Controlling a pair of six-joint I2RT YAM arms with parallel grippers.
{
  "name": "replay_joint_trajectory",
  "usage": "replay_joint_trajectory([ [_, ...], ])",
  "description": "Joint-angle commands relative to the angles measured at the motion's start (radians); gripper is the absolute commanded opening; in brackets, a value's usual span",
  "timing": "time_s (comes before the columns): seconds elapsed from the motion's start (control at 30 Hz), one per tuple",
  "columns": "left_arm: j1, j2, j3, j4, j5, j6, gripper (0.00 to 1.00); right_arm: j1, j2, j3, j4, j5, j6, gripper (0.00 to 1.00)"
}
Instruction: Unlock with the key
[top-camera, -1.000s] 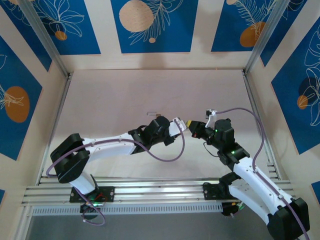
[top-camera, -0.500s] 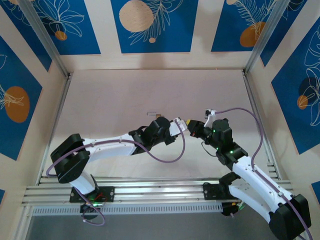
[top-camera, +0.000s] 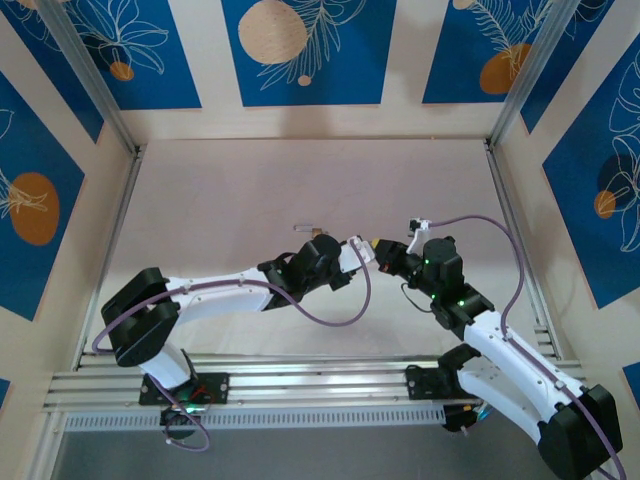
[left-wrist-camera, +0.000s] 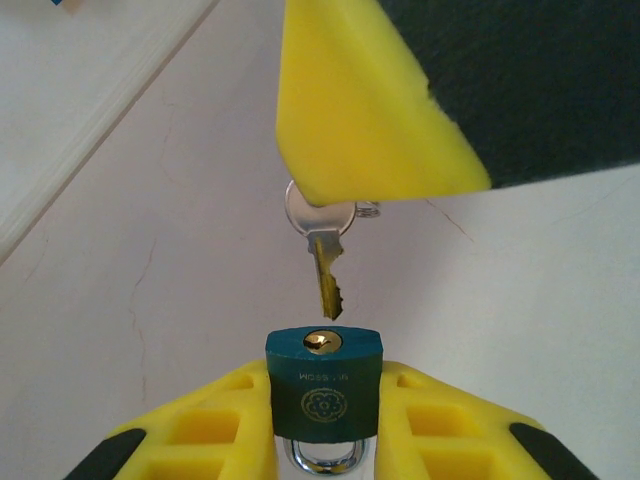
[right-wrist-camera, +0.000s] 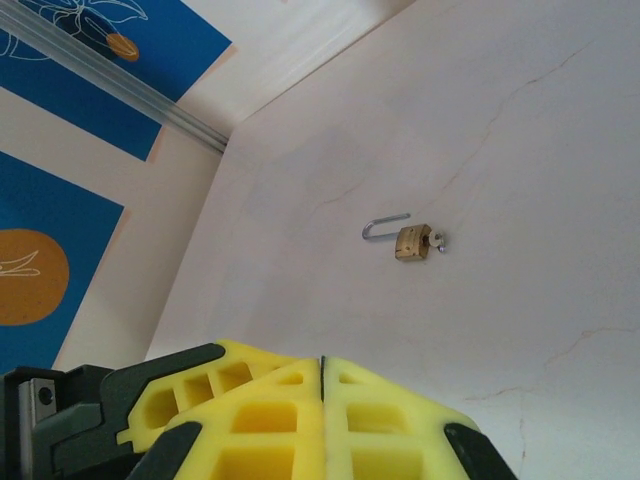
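L end effector (left-wrist-camera: 325, 372): clamped on green padlock (left-wrist-camera: 323, 390), one yellow finger each side of its body; lower parts of the fingers cut off by frame edge.
Green padlock: gripped in L fingers, keyhole face turned up twd key. Shackle in frame below body, a chrome curve. Lettering on body too small to read.
R end effector (right-wrist-camera: 322, 365): fingers pressed together, no gap in R wrist view; clamped on key (left-wrist-camera: 325, 268).
Key: hangs blade-down, a bit tilted. Bow half hidden behind R yellow pad. Tip just above keyhole, not touching.
Top view: both end effectors meet tip to tip over mid counter (top-camera: 250, 190); key + lock too small to make out there.
Brass padlock (right-wrist-camera: 412, 241): lies on counter well apart, shackle swung open. Small bit at its side, can't tell what.
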Motion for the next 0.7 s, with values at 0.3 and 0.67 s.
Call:
replay_joint_trajectory([
  [0.3, -0.015, -0.004, 0.006, 0.027, -0.026, 0.015, 0.22, 0.019, 0.028, -0.011, 0.045, 0.012, 0.019, 0.00],
  [0.67, -0.018, 0.002, 0.010, 0.031, -0.036, 0.019, 0.22, 0.022, 0.034, -0.004, 0.041, 0.015, 0.016, 0.00],
])
